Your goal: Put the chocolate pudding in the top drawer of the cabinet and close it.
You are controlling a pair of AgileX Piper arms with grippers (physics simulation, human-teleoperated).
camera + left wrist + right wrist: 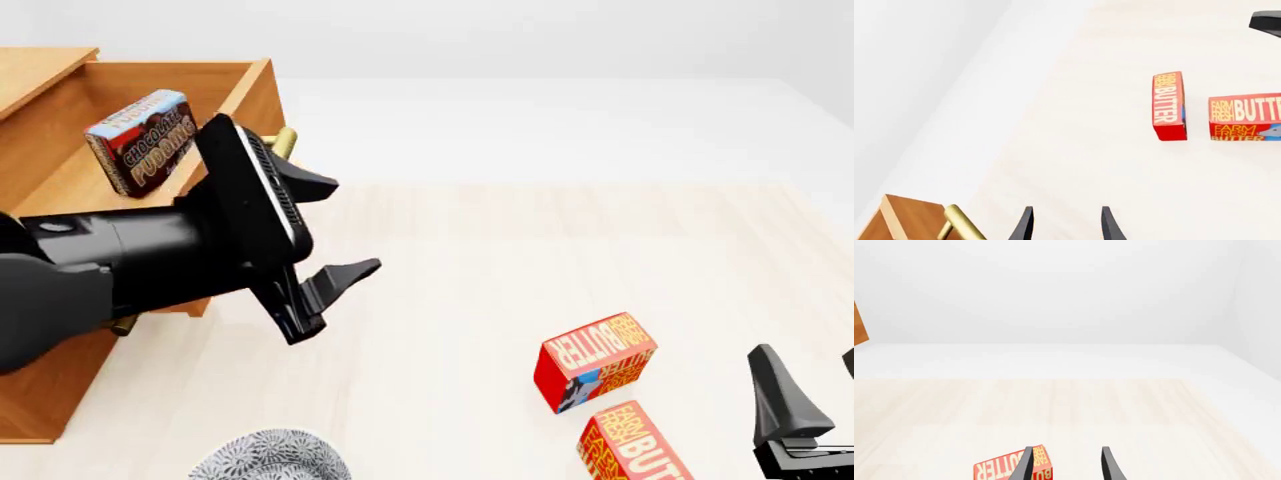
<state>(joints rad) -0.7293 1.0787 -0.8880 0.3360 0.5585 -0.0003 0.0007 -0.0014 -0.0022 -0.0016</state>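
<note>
The chocolate pudding (140,141), a small light blue and brown box, rests tilted inside the top drawer (247,90). That drawer stands pulled out of the honey-brown cabinet (40,380) at the left. My left gripper (334,230) is open and empty, just in front of the drawer's front panel and beside its brass handle (282,140). In the left wrist view the handle (961,225) and drawer front (907,217) sit beside the gripper (1066,227). At the near right, my right gripper (814,390) is open and holds nothing.
Two red butter boxes (597,360) (634,445) lie on the table at the near right, close to the right gripper; one butter box (1011,467) shows by the right fingertips (1026,465). A grey patterned dish (274,458) sits at the near edge.
</note>
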